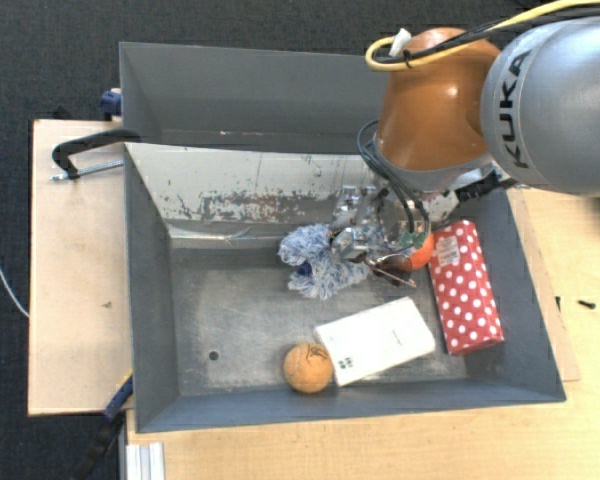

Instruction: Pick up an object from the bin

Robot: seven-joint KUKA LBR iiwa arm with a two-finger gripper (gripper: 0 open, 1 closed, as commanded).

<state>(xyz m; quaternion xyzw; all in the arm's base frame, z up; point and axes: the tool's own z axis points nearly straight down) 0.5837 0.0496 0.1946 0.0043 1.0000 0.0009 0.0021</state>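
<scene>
Camera view: we read "KUKA" on the arm. Its gripper hangs at the right edge of one crumpled blue-and-white cloth mid-bin; whether it is apart or together, we cannot tell. We count one red white-dotted box, one white box and one tan ball.

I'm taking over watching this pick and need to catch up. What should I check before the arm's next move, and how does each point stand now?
1. Target at the hand: ok, it is low at the right edge of the blue-and-white cloth bundle.
2. Grip on the cloth: cannot tell.
3. Room beside the hand: not ok, a small orange piece and the red dotted box lie close.
4. White flat box and tan ball out of the way: ok, both lie apart, lower in the view.
</scene>
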